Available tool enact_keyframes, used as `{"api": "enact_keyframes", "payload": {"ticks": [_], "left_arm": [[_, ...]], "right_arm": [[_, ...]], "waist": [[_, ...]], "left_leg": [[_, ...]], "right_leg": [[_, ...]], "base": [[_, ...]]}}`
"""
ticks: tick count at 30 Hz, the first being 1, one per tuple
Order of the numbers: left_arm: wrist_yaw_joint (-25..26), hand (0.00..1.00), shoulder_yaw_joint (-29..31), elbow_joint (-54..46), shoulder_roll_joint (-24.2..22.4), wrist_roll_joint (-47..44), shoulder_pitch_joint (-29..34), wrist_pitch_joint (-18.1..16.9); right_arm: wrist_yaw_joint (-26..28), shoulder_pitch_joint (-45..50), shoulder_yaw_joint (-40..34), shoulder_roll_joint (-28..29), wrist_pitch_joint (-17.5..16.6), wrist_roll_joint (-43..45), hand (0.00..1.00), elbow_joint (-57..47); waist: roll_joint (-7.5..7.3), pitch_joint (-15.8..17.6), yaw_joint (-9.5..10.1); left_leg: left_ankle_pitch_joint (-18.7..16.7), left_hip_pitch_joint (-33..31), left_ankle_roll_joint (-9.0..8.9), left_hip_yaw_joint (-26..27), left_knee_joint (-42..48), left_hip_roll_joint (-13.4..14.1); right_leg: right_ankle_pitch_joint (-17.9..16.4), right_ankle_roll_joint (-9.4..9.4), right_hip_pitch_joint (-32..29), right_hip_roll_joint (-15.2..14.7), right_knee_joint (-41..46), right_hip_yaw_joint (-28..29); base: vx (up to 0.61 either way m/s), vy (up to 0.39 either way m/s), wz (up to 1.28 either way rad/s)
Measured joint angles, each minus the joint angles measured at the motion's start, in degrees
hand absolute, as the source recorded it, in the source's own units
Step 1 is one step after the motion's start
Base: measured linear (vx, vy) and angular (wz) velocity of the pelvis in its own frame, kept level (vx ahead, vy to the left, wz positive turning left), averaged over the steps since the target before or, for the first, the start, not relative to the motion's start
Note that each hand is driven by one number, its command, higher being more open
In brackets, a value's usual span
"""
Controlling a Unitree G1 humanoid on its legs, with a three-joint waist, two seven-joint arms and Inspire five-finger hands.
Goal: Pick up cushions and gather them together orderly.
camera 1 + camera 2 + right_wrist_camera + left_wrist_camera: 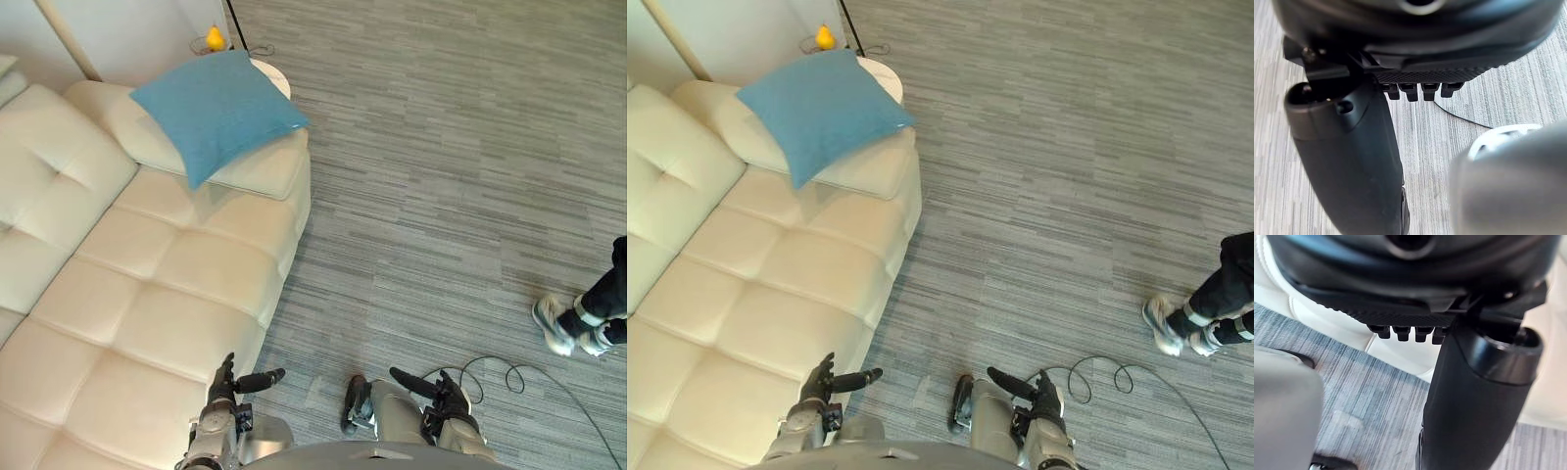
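Observation:
A blue square cushion (217,110) leans tilted on the cream sofa's arm (257,174) at the far end of the seat. My left hand (227,384) hangs low by the sofa's near front edge, fingers straight and thumb out, holding nothing. My right hand (446,397) hangs over the carpet to the right, also straight-fingered and empty. In the left wrist view the thumb (1476,396) stands over carpet and the sofa base (1327,318). The right wrist view has the thumb (1352,161) over bare carpet.
The cream tufted sofa (127,304) runs along the left. A small round white side table (274,73) with a yellow object (215,38) stands behind the sofa arm. A person's legs and shoes (578,318) are at the right. Grey carpet (441,176) spreads across the middle.

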Motion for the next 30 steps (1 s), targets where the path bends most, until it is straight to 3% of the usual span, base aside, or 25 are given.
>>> {"api": "enact_keyframes", "payload": {"ticks": [2,3,4,6,7,9,11,13,15,16,18,19,20,21,22,24,26,27,28,30], "left_arm": [[0.4,1.0,0.03,0.0,0.44,-0.01,0.39,0.04],[0.45,1.0,0.04,0.25,0.96,-0.01,0.63,0.07],[0.13,1.0,-0.28,1.49,0.33,0.0,0.55,0.25],[-0.25,1.0,-0.26,1.99,-0.61,-0.06,0.31,0.42],[-0.19,1.0,-0.24,1.98,-1.17,0.04,0.4,0.44],[-0.41,1.0,-0.01,1.5,-1.91,0.02,0.28,0.28],[-0.41,1.0,0.14,0.47,-1.9,-0.05,0.2,0.1],[-0.42,1.0,-0.1,-0.45,-1.96,-0.02,0.24,-0.4],[-0.64,1.0,-0.2,-0.56,-2.09,-0.01,0.16,-0.81],[-0.66,1.0,-0.16,-0.6,-2.09,-0.04,0.14,-0.82],[-0.7,1.0,-0.07,-0.88,-2.31,-0.16,-0.09,-0.86],[-0.69,1.0,-0.19,-0.92,-2.37,-0.03,0.0,-1.14],[-0.77,1.0,-0.27,-0.71,-2.22,0.01,-0.09,-1.12],[-0.92,1.0,-0.11,-0.42,-2.05,-0.05,-0.55,-1.12],[-0.85,1.0,0.02,-0.28,-1.86,-0.09,-0.85,-1.09],[-0.89,1.0,0.03,-0.19,-1.66,-0.09,-0.87,-1.08],[-0.95,1.0,-0.15,1.26,-0.94,-0.04,-0.74,-0.98],[-0.98,1.0,-0.29,1.56,-0.48,-0.04,-0.61,-0.93],[-0.92,1.0,-1.38,1.74,0.05,-0.19,-0.27,-0.57],[-0.82,1.0,-2.27,1.96,0.87,-0.08,0.13,-0.44]], "right_arm": [[-0.02,0.04,0.04,0.0,-0.03,0.07,1.0,0.08],[0.05,-0.04,0.09,-0.1,-0.02,0.22,1.0,0.24],[0.02,-1.03,0.1,-0.55,-0.24,0.03,1.0,1.03],[-0.04,-1.75,-0.74,-1.44,-0.68,-0.12,1.0,1.28],[-0.06,-1.72,-1.09,-1.96,-0.66,-0.13,1.0,2.4],[-0.17,-0.05,-2.0,-1.67,-0.12,0.39,1.0,2.16],[-0.64,0.87,-2.07,-1.65,0.04,0.28,1.0,2.28],[-0.76,1.19,-2.07,-1.71,0.04,0.33,1.0,2.38],[-0.94,0.32,-2.08,-1.71,0.02,0.37,1.0,2.42],[-0.98,0.16,-2.08,-1.67,0.02,0.38,1.0,2.45],[-1.23,0.14,-2.05,-1.2,0.04,0.4,1.0,2.53],[-1.25,0.22,-1.92,-0.86,0.09,0.41,1.0,2.56],[-1.25,-0.14,-1.89,-0.75,0.09,0.41,1.0,2.58],[-1.24,-1.0,-1.93,-0.71,0.09,0.41,1.0,3.16],[-1.14,-1.85,-1.86,-0.69,0.2,0.4,1.0,3.61],[-1.09,-1.77,-1.91,-0.42,0.05,0.36,1.0,3.51],[-0.53,-0.44,-1.95,-0.01,0.13,0.21,1.0,3.53],[-0.42,-0.02,-1.88,0.2,0.13,0.15,1.0,3.48],[-0.1,0.73,-1.85,0.52,0.13,0.14,1.0,3.51],[0.33,1.18,-1.94,0.61,0.3,0.39,1.0,3.34]], "waist": [[-0.75,0.19,-0.28],[-1.37,0.06,-0.32],[-0.1,0.14,0.01],[0.14,0.34,-0.48],[1.03,0.07,-0.46],[2.08,0.46,-1.14],[2.27,0.7,-0.94],[1.79,0.77,-0.22],[1.88,0.7,-0.12],[1.85,0.71,-0.02],[1.66,0.76,0.97],[1.47,0.59,1.6],[1.42,0.58,1.68],[1.23,0.71,1.61],[0.85,0.94,1.6],[0.5,0.84,1.69],[-0.42,0.32,1.2],[-1.19,-0.08,0.97],[-2.32,-0.35,0.39],[-2.56,-0.36,-0.31]], "left_leg": [[-1.85,2.32,-3.11,-0.11,-0.05,2.32],[-2.81,3.28,-4.7,-0.13,-0.11,2.68],[-3.05,3.12,-4.91,-1.07,-0.47,4.36],[-1.41,2.3,-5.19,-2.27,-1.99,2.93],[0.19,1.73,-5.88,-1.49,0.43,3.62],[2.77,-5.68,-7.09,-3.28,19.22,5.06],[1.03,-12.21,-6.6,-0.43,30.44,6.31],[-0.4,-15.73,-5.58,3.5,27.25,5.07],[0.62,-18.09,-4.29,4.86,10.28,1.02],[1.68,-18.55,-4.25,4.99,6.57,0.3],[7.8,-19.11,-4.14,5.26,-2.52,-1.46],[13.25,-17.96,-4.01,6.21,-6.78,-2.18],[16.73,-17.41,-3.31,6.78,-8.12,-2.5],[17.68,-17.31,-1.83,6.91,-7.63,-3.12],[16.67,-16.96,-0.83,7.6,-6.5,-3.39],[14.52,-16.47,-0.11,8.55,-3.87,-3.49],[10.49,-10.95,0.16,8.36,-3.67,-4.28],[9.41,-9.29,0.39,8.0,-4.28,-4.85],[6.98,-5.87,0.24,6.56,-5.5,-5.54],[6.01,-1.63,0.34,4.05,-7.09,-5.35]], "right_leg": [[3.91,2.15,-2.43,-1.03,-14.33,1.95],[9.35,-1.6,-1.91,-0.98,-15.36,0.93],[8.77,-3.49,-1.35,1.53,-15.67,1.13],[7.52,-5.2,-1.21,2.12,-15.44,1.64],[6.61,-5.97,0.17,3.27,-16.03,1.42],[4.78,-6.54,6.8,4.39,-21.12,-1.16],[4.8,-6.55,12.8,4.97,-25.37,-3.44],[5.0,-6.23,17.65,4.93,-29.67,-4.67],[5.47,-5.49,20.97,4.65,-34.12,-5.98],[5.53,-5.38,21.47,4.64,-34.93,-6.17],[5.94,-4.58,23.41,4.6,-37.89,-6.54],[6.53,-3.4,25.36,4.78,-40.75,-6.29],[6.73,-2.51,26.31,4.64,-42.16,-6.26],[6.74,-1.44,26.72,3.72,-42.54,-5.97],[7.71,0.2,27.01,3.08,-42.15,-4.58],[8.0,0.98,26.99,2.32,-38.64,-2.02],[6.78,3.31,23.28,-0.7,-19.53,-0.2],[7.83,4.97,20.62,-2.0,-11.76,0.0],[10.95,7.85,15.39,-5.12,2.48,-0.01],[7.15,3.1,11.1,-7.3,9.03,-1.82]], "base": [[0.44,-0.214,0.19],[0.49,-0.284,-0.1],[0.46,-0.278,-0.13],[0.36,-0.272,-0.09],[0.28,-0.275,0.11],[0.29,-0.258,0.44],[0.26,-0.197,0.61],[0.17,-0.094,0.44],[0.17,-0.001,0.3],[0.22,0.038,0.27],[0.25,0.048,0.1],[0.37,0.05,0.03],[0.46,0.057,0.07],[0.45,0.067,0.08],[0.36,0.072,0.05],[0.35,0.113,0.01],[0.47,0.158,0.12],[0.4,0.085,0.33],[0.39,0.026,0.39],[0.36,-0.025,0.51]]}}
